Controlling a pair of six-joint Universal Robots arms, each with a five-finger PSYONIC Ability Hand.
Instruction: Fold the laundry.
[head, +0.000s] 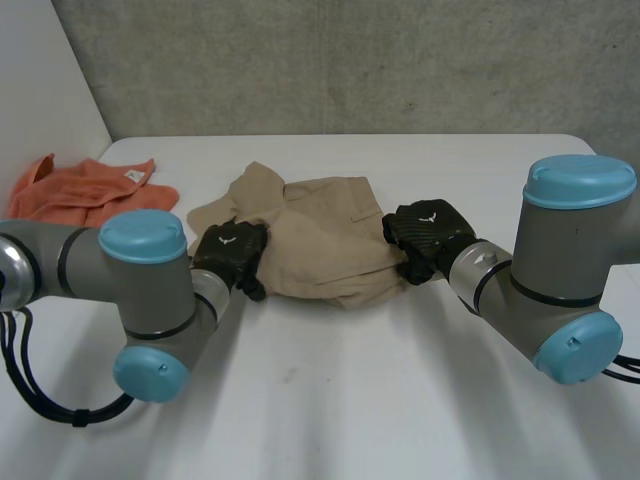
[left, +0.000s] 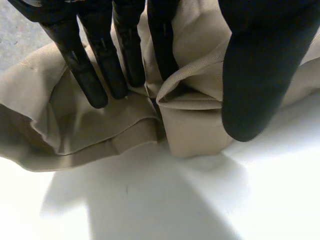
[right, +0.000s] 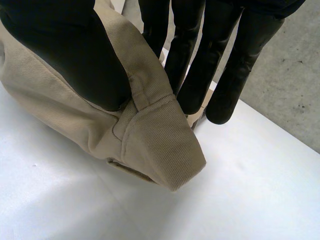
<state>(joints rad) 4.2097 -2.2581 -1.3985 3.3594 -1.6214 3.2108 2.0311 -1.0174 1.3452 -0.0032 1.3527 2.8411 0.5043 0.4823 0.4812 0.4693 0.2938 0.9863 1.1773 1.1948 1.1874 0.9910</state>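
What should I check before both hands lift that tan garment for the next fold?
1. Left hand grips the tan garment: ok, its thumb and fingers pinch a fold at the garment's left edge.
2. Right hand grips it: ok, a corner on the right edge sits between thumb and fingers.
3. Each pinch catches every layer: cannot tell.
4. Garment lies flat: not ok, it is bunched and creased.
5. Orange cloth is out of the way: ok, it lies at the table's far left, clear of both hands.
6. Table in front of the garment is bare: ok.
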